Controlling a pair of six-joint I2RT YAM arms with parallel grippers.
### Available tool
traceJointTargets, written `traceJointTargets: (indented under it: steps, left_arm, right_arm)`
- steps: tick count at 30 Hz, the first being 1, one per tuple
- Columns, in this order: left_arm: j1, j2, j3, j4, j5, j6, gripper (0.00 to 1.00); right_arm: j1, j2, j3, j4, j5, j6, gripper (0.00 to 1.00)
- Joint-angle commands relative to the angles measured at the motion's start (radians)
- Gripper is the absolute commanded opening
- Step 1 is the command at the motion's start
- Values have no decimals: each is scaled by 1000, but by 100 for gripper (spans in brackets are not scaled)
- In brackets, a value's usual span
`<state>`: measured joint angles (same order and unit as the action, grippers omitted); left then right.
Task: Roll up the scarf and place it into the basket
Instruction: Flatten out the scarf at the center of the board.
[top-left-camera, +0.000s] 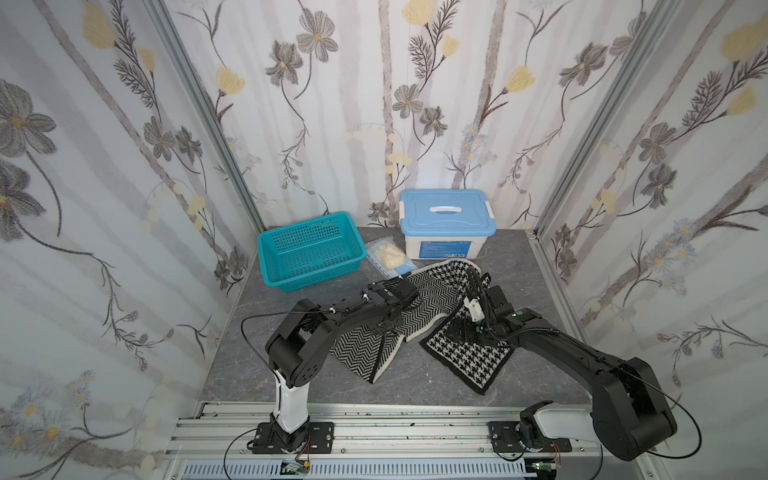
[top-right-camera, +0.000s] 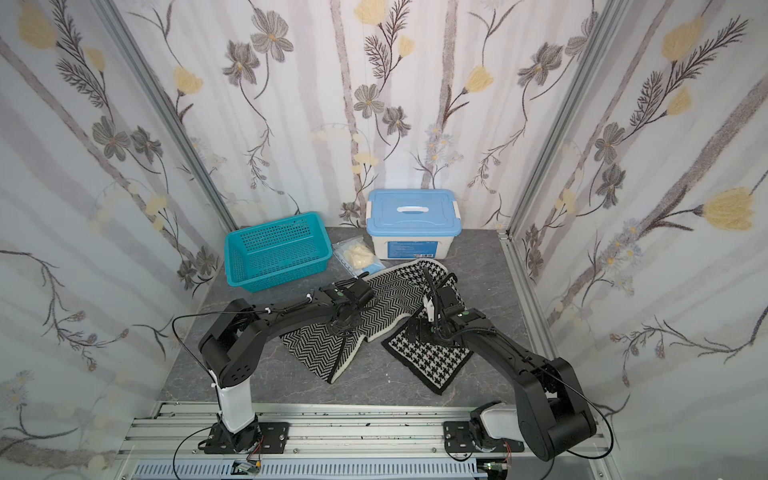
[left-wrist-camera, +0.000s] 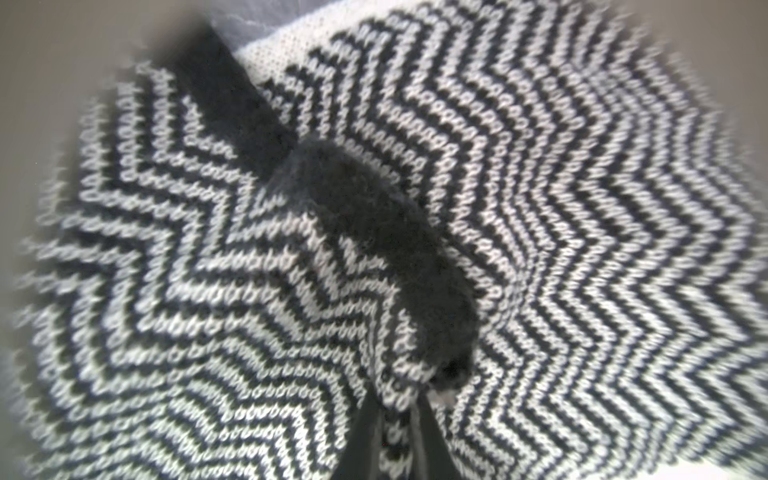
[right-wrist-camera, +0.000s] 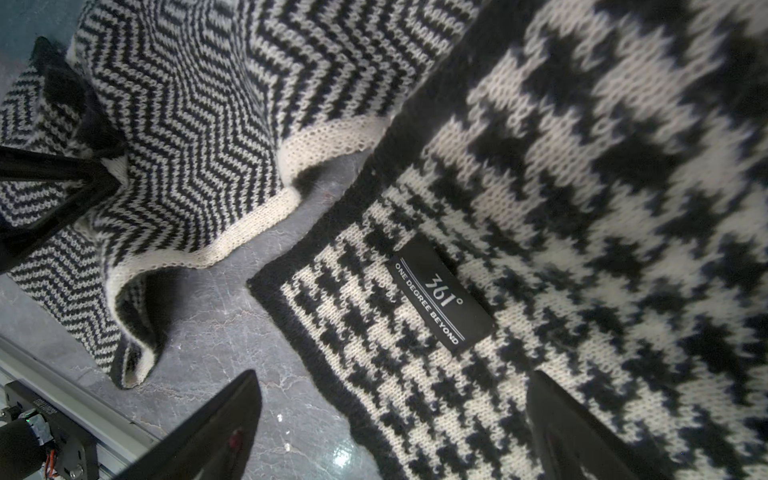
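The black-and-white scarf (top-left-camera: 440, 291) lies bent in a U on the grey table, herringbone on the left and houndstooth (top-right-camera: 428, 357) on the right. My left gripper (top-left-camera: 388, 326) points down onto the herringbone part; in the left wrist view the gripper (left-wrist-camera: 395, 399) is shut on a raised fold of the scarf (left-wrist-camera: 540, 208). My right gripper (right-wrist-camera: 395, 386) hangs open over the houndstooth end near its black label (right-wrist-camera: 442, 297), one finger (right-wrist-camera: 232, 407) over bare table and the other over cloth. The teal basket (top-left-camera: 320, 276) stands empty at the back left, apart from both grippers.
A white box with a light-blue lid (top-left-camera: 446, 220) stands at the back, just behind the scarf's bend. A clear bag with cream contents (top-left-camera: 388, 255) lies between basket and box. An aluminium rail (top-left-camera: 374, 424) carrying both arm bases runs along the front edge. Patterned walls close three sides.
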<state>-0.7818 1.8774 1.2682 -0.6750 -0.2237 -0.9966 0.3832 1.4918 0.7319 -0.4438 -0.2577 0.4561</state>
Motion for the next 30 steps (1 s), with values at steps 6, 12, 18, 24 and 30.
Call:
traceJointTargets:
  steps: [6,12,18,24,30]
  left_arm:
    - [36,-39,-70,53,47,42,11]
    - [36,-67,-94,78,69,53,14]
    - [43,-87,-117,91,74,52,12]
    - [51,-123,-139,84,63,51,12]
    - [72,-174,-193,109,74,75,12]
  right_arm:
    - [6,100,3,85,-7,55,98]
    - [17,185,-4,132,-12,95,96]
    - [27,204,-5,127,10,104,88]
    - [36,240,34,31,131,131,63]
    - [38,240,50,-4,171,134,36]
